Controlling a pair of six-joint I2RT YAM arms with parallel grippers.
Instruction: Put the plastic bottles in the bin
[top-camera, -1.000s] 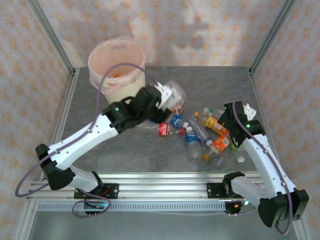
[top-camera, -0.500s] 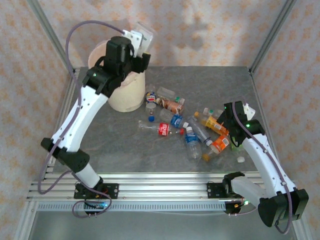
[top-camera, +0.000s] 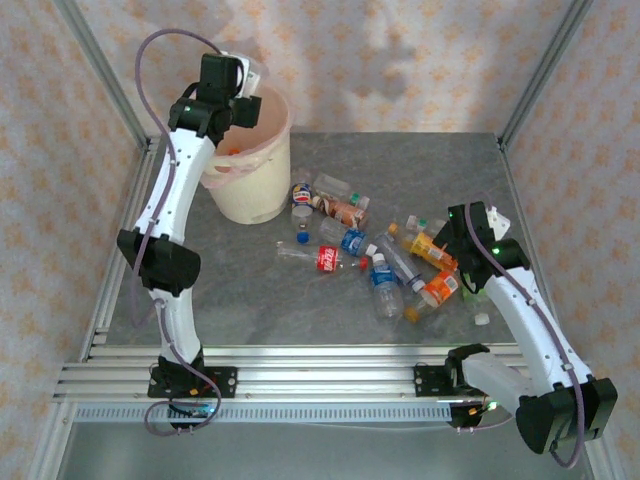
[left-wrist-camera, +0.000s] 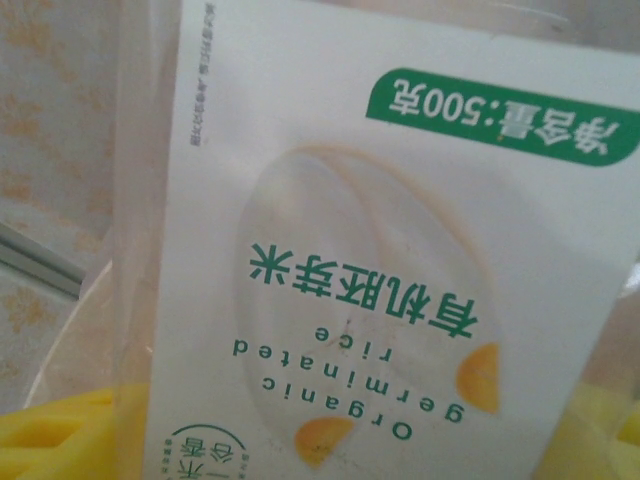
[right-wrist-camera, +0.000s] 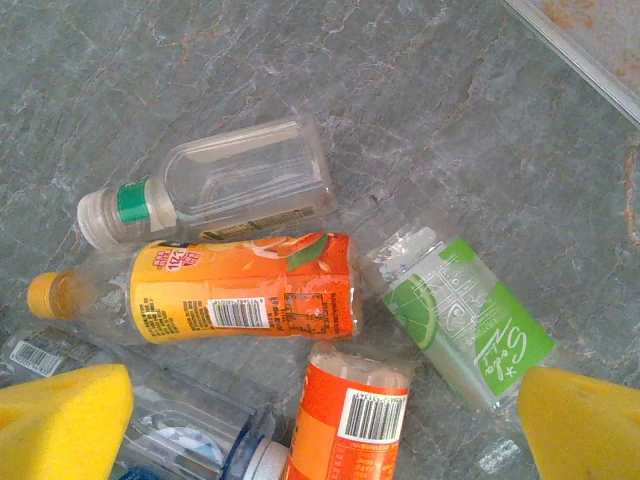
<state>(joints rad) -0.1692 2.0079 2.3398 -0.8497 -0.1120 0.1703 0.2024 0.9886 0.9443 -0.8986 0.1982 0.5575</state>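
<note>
Plastic bottles (top-camera: 328, 258) clear, orange, red, blue labels, beside cream bin (top-camera: 250, 195), left gripper (top-camera: 250, 78) pinching white-labelled container (left-wrist-camera: 400, 250), right gripper (right-wrist-camera: 325, 420) spread

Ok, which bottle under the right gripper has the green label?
The clear bottle with the lime-slice label, rightmost in the right wrist view. Its neighbours wear orange labels; the white-capped bottle is green only at its neck ring.

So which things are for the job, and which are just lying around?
For the job: bin; plastic bottles on the table; rice-label container held in the left gripper.
Just lying about: loose white cap; loose blue cap.
</note>
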